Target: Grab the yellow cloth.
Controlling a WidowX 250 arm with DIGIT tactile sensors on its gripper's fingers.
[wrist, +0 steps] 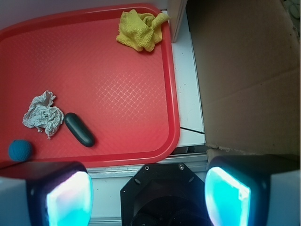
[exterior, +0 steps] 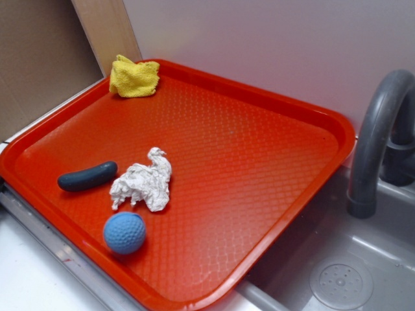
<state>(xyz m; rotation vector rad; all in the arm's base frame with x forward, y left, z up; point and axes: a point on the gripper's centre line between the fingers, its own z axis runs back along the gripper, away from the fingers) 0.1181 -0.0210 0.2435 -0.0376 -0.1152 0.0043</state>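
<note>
cloth: yellow cloth (wrist: 140, 30) bunched in red tray (wrist: 170, 94) corner, so reachable
gripper: gripper (wrist: 148, 194) wide open, empty, off tray

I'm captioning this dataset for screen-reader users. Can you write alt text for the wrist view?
A rumpled yellow cloth lies in the far corner of a red tray, well away from the open gripper. Nearer lie a white crumpled paper wad, a dark oblong object and a blue ball.
</note>
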